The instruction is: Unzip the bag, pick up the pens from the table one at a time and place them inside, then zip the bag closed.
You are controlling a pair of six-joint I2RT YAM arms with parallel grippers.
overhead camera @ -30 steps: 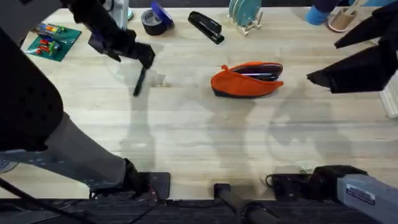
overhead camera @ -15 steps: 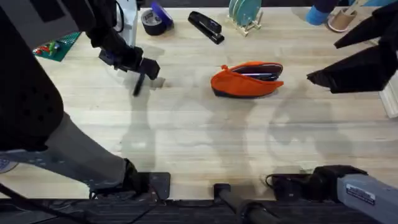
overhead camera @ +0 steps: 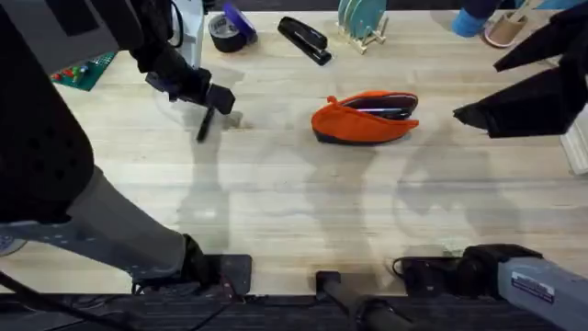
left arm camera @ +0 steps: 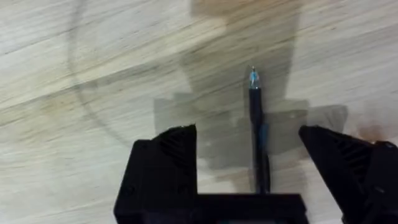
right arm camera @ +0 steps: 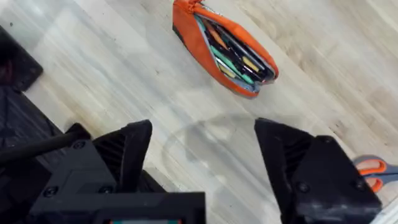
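Note:
The orange bag (overhead camera: 365,118) lies unzipped at the middle of the table (overhead camera: 294,202), with several pens showing in its opening (right arm camera: 231,51). One black pen (overhead camera: 205,122) lies on the wood to the left of the bag. My left gripper (overhead camera: 217,99) hovers just over that pen. In the left wrist view it is open (left arm camera: 249,134), and the pen (left arm camera: 257,124) lies between its fingers, untouched. My right gripper (right arm camera: 204,127) is open and holds nothing. It hangs to the right of the bag (overhead camera: 461,115).
A black stapler (overhead camera: 303,39), a tape roll (overhead camera: 228,29) and a rack of plates (overhead camera: 360,23) line the far edge. A green board with bricks (overhead camera: 87,66) sits far left. Orange-handled scissors (right arm camera: 373,168) lie at the right edge of the right wrist view.
My left gripper has come down over the pen on the table, then stopped. The pen, the bag and my right arm have not moved.

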